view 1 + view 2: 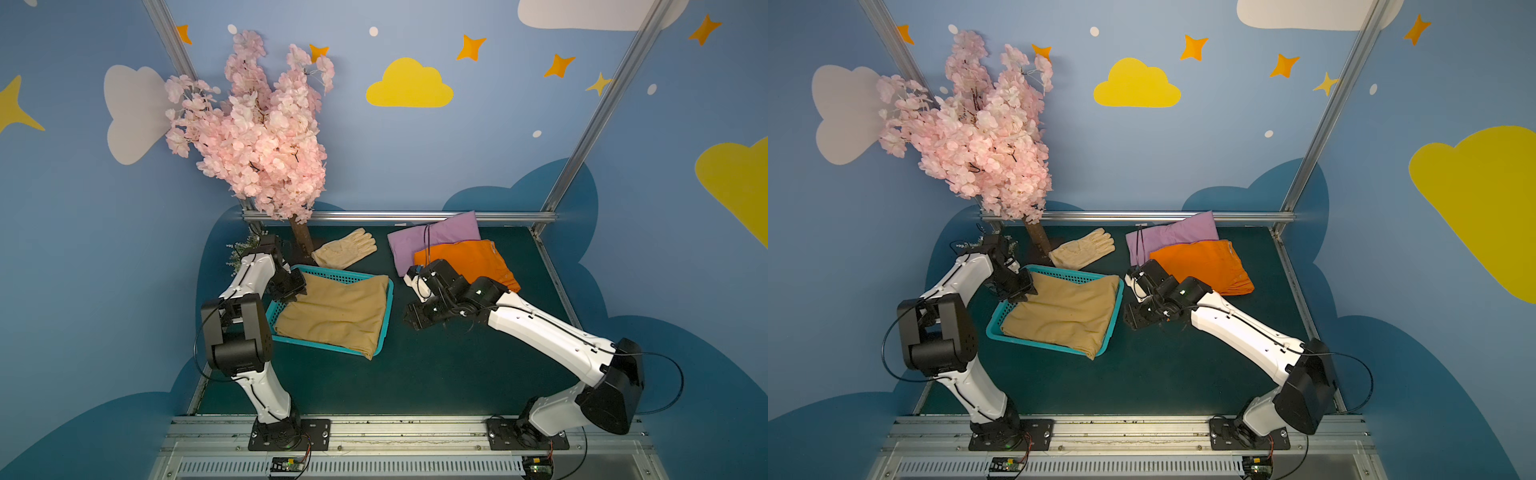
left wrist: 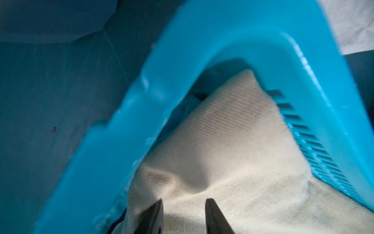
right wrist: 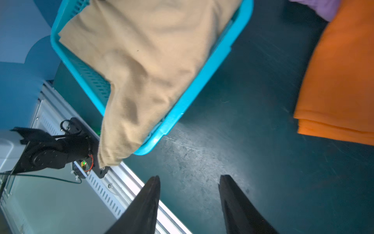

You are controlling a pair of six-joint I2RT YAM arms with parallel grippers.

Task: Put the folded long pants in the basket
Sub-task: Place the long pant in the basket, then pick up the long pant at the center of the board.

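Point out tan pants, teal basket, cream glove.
tan pants point(image 1: 332, 316): in a top view, middle of the folded cloth.
teal basket point(image 1: 336, 276): in a top view, perforated far wall.
cream glove point(image 1: 345, 249): in a top view, palm.

basket point(image 2: 263, 40): glossy smooth plastic | tan pants point(image 2: 222, 141): matt ribbed cloth | tabletop point(image 3: 202, 152): matt, scuffed | rail point(image 1: 399, 216): metal

The left arm point(image 1: 253, 278) and right arm point(image 1: 540, 328) wear white shells between black, boxy joints. A black cable point(image 1: 683, 384) loops beside each. Black base plates point(image 1: 316, 428) carry silver screws. The left end effector point(image 2: 183, 202) and right end effector point(image 3: 189, 178) end in dark tapered fingers point(image 3: 145, 202).
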